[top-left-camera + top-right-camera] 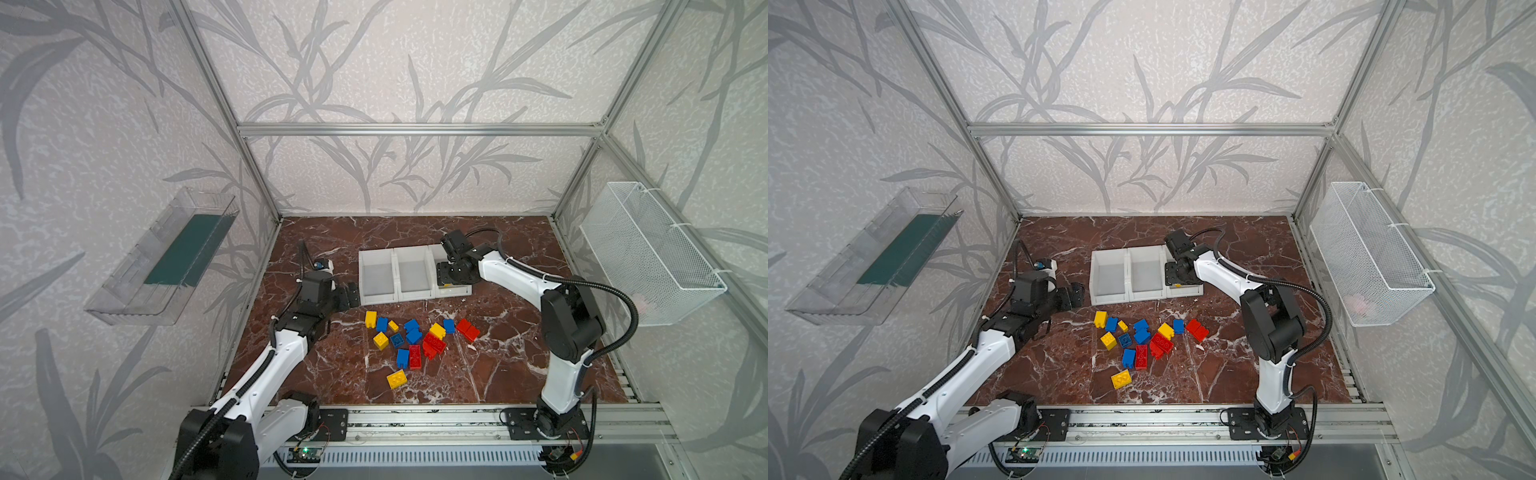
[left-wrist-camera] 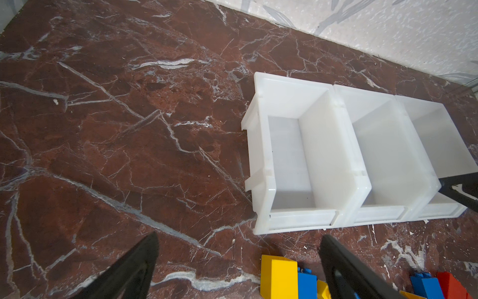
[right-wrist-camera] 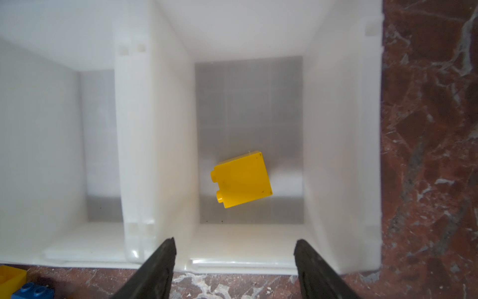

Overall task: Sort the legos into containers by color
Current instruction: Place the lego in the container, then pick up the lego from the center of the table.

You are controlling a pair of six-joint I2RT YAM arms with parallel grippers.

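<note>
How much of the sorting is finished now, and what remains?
Done: one yellow brick is in the rightmost bin. In hand: nothing; the right hand is open above that bin, the left hand open beside the bins. Left: the pile of red, blue and yellow bricks; the middle bin and left bin are empty.

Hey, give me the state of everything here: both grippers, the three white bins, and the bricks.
left gripper: open, empty, raised beside the left bin.
right gripper: open, empty, above the right bin.
left bin: empty.
middle bin: empty.
right bin: holds one yellow brick.
yellow brick: inside the right bin, studs pointing sideways, free of the jaws.
loose bricks: unsorted in front of the bins, red, blue and yellow mixed.
</note>
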